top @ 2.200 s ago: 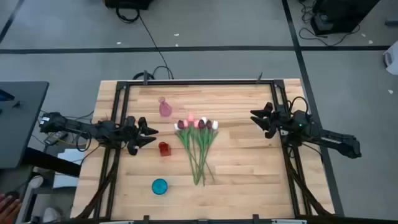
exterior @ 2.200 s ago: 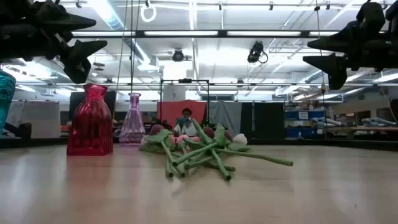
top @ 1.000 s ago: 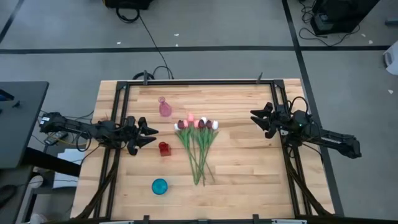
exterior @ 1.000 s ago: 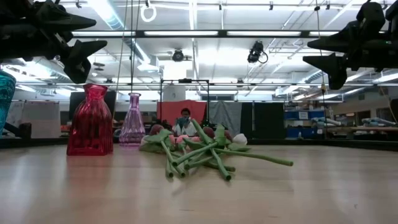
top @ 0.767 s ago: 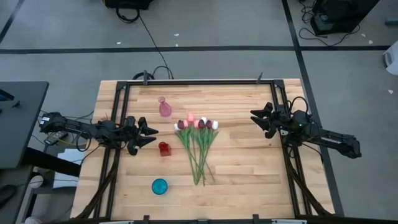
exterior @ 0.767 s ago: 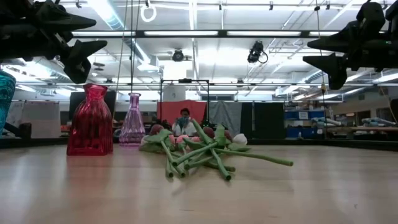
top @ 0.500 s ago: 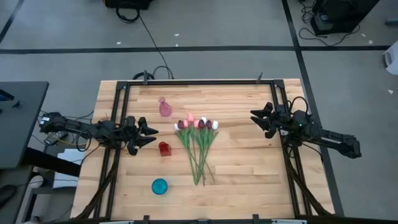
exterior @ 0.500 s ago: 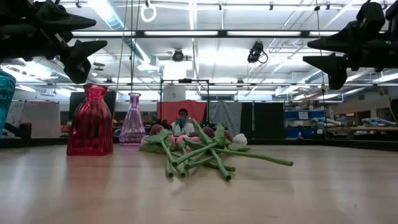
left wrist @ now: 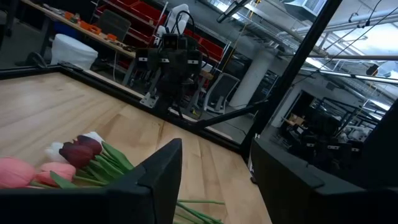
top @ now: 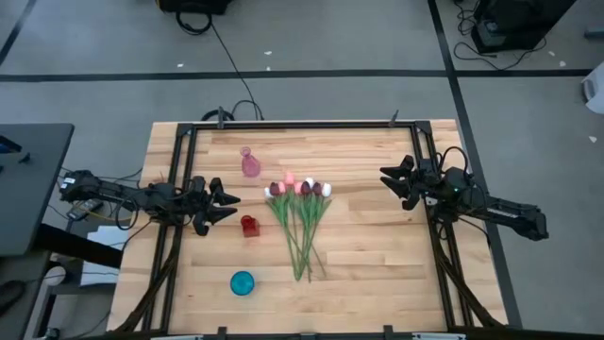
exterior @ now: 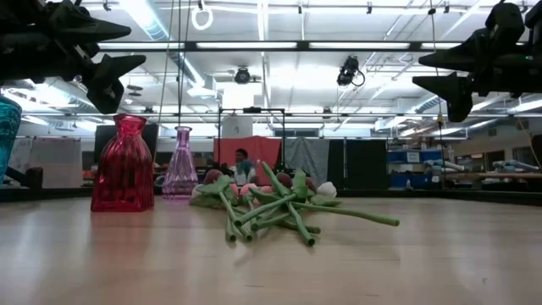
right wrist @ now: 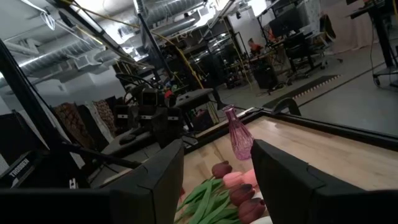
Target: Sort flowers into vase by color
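Two dark arms of mine hang above the pale wooden slatted table (top: pixel 359 255), one at each side of the bunch of artificial tulips with thin green stems (top: pixel 302 222) that lies flat near the table's middle. My left gripper (top: pixel 226 205) hovers just off the bunch's left, fingers spread apart and holding nothing; my right gripper (top: pixel 391 183) hovers well off its right, fingers likewise apart and empty. From table height both are cut off by the picture's upper corners.

The tulip heads, maroon, pink and white, point toward the table's far edge, and the stems overlap.

Next to the bunch's left stands a squat red ribbed glass vase (exterior: pixel 124 164), between it and my left gripper. A slender pale pink glass vase (exterior: pixel 179 165) stands farther back, left of the heads. A round teal glass vase (top: pixel 243 282) sits toward the near edge, left of the stem ends; from table height only its edge shows.
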